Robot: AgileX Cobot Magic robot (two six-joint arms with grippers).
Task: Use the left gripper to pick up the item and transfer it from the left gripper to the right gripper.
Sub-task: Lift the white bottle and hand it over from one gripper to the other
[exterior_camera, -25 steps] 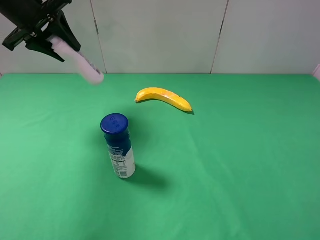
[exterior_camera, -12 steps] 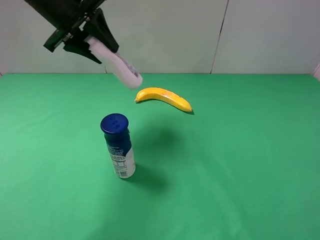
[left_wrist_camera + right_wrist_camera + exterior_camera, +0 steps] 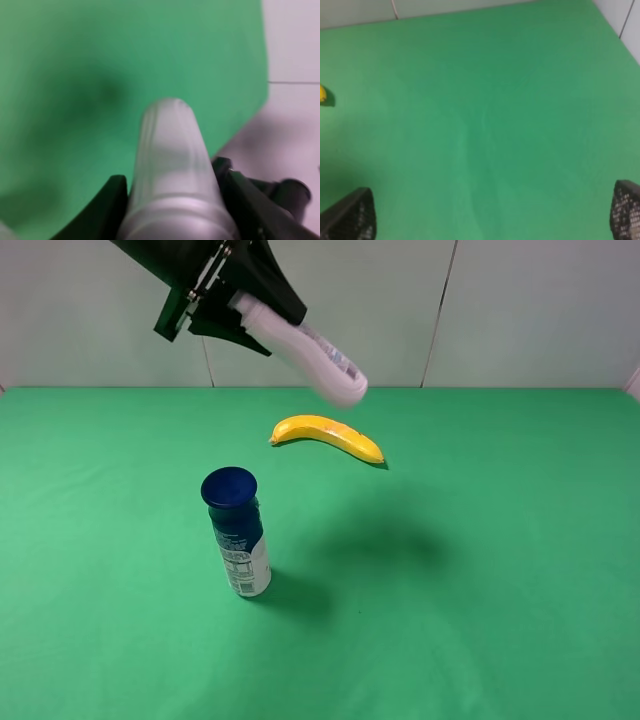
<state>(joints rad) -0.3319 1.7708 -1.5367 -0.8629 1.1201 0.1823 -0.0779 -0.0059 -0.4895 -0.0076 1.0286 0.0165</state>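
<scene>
My left gripper (image 3: 248, 312) is shut on the item, a slim white bottle (image 3: 312, 353), and holds it high in the air at the back, above and left of the banana. The bottle slants down to the right, its base end free; its cap end is hidden between the fingers. In the left wrist view the bottle (image 3: 172, 165) sticks out between the dark fingers (image 3: 112, 202) of the left gripper (image 3: 175, 212). My right gripper (image 3: 487, 215) is open and empty over bare green table; only its two fingertips (image 3: 351, 216) show. It is out of the exterior high view.
A yellow banana (image 3: 327, 437) lies at the back middle of the green table (image 3: 480, 560); its tip shows in the right wrist view (image 3: 322, 94). A blue-capped bottle (image 3: 237, 532) stands upright left of the middle. A pale wall runs behind the table.
My left gripper has carried the white bottle up and to the right, from the far left to above the banana. The blue-capped bottle's and banana's places on the table are unchanged.
</scene>
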